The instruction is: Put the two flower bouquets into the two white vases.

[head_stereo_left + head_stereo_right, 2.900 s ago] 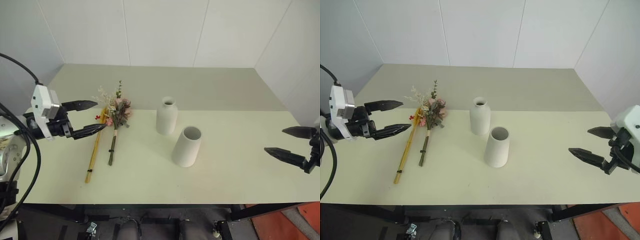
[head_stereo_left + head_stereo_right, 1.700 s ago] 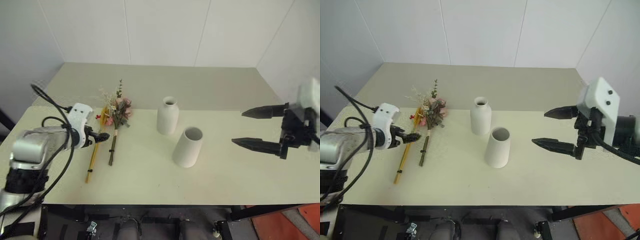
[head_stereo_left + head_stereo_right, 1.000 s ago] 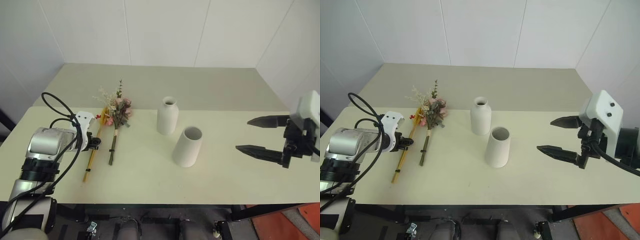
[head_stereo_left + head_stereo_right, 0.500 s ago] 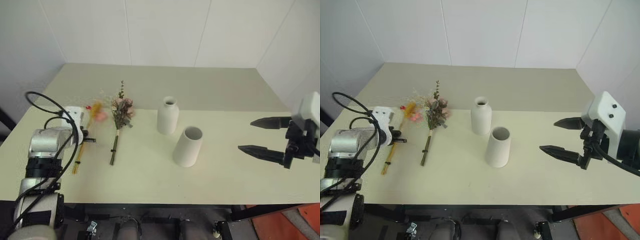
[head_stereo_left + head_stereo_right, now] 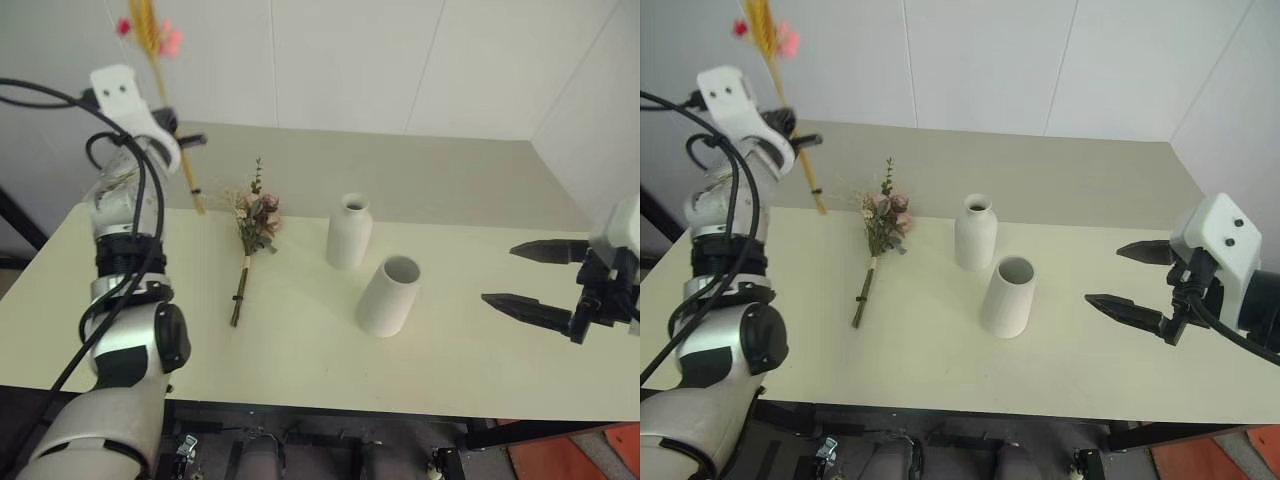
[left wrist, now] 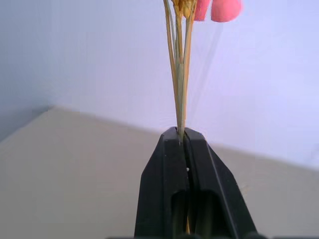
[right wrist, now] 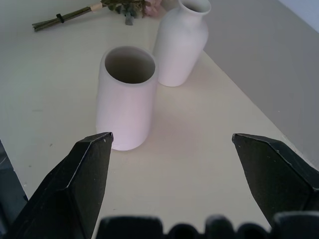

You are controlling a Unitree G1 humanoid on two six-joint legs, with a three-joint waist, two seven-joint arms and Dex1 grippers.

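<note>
1. Vases first, as the nearest task things: the wide-mouthed vase stands on the worktop near its middle, with the narrow-necked vase just beside it, a little farther and to the left. Both are empty.
2. At the right edge, the right claw hangs above the worktop with its fingers spread wide, holding nothing and facing the two vases.
3. Left of the vases, the rose bunch lies flat, blooms toward the far side, untouched.
4. Farthest and at the left, the left claw is clamped tight on the slim dried stalks, which are held high, off the worktop, heads up and cut ends slanting down.
5. Step in hand, as I judge it: carrying the first bouquet to a vase.
6. Next move likely calls for swinging the stalks right over the narrow neck, setting them upright and threading the cut ends into the mouth before the claw lets go.
</note>
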